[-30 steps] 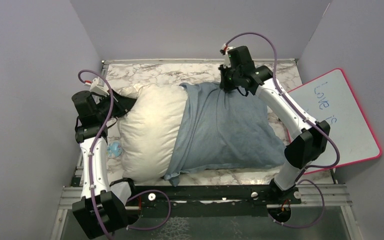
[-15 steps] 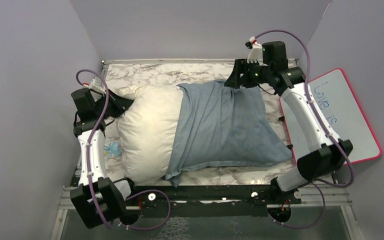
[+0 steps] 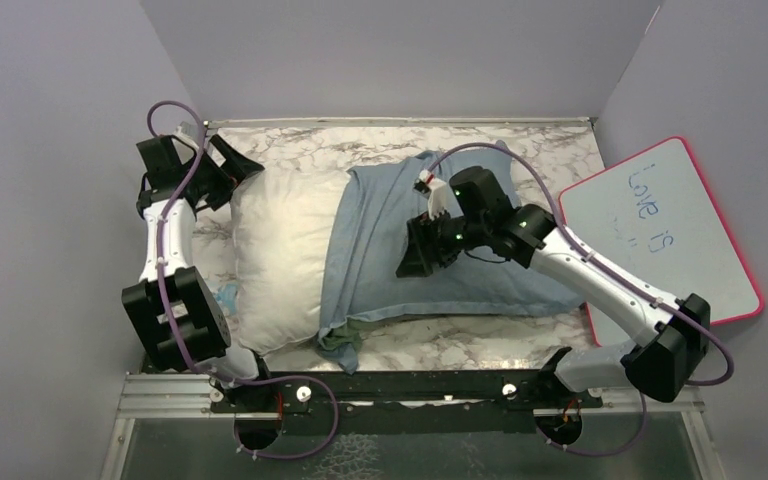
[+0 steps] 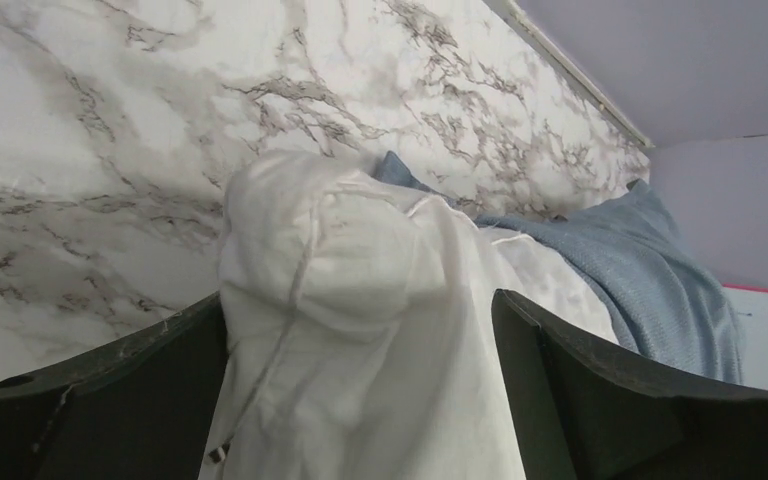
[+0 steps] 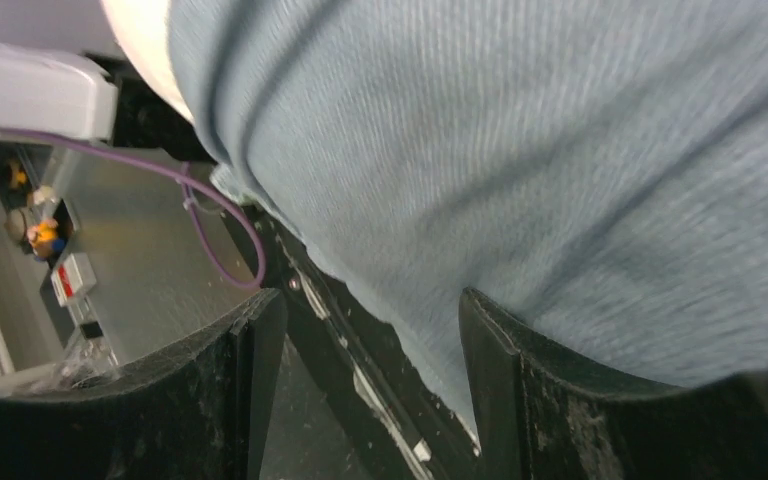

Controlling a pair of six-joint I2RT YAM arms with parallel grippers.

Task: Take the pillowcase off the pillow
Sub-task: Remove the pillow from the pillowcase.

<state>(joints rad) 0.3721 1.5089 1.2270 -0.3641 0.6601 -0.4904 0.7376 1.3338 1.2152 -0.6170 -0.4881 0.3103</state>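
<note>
Plainly, we see the pillow lying across the marble table, its 3 o'clock half inside the grey-blue pillowcase and its 9 o'clock half bare. Our left gripper stands spread around the pillow's 10 o'clock corner. Our right gripper is spread over the pillowcase's middle, pinching nothing.

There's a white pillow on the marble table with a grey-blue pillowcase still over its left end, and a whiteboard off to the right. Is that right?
Not quite: the pillowcase covers the right end of the pillow, not the left end, which lies bare and white. The whiteboard is off to the right, as you say. The top external view shows it.
</note>
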